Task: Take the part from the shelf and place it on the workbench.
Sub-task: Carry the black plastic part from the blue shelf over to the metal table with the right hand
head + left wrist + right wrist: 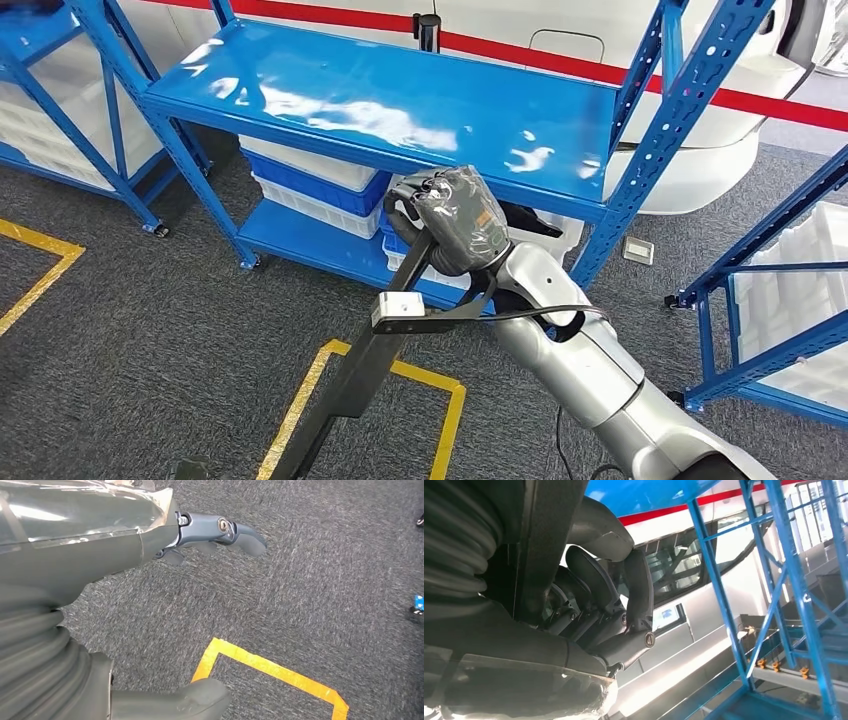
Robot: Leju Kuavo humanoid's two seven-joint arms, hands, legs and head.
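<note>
In the head view my right hand (455, 225) is raised in front of the blue shelf (380, 100) and grips the top end of a long black part (350, 385). The part slants down to the left over the carpet. The right wrist view shows the right hand's dark fingers (639, 590) curled around the black part (549, 535). My left hand (90, 545) hangs over the grey carpet, thumb and fingers apart, holding nothing.
White and blue bins (315, 180) sit on the shelf's lower level. A white car (720, 110) stands behind the shelf and a red barrier belt. Another blue rack (770, 300) with white trays is at the right. Yellow tape (300, 410) marks the carpet.
</note>
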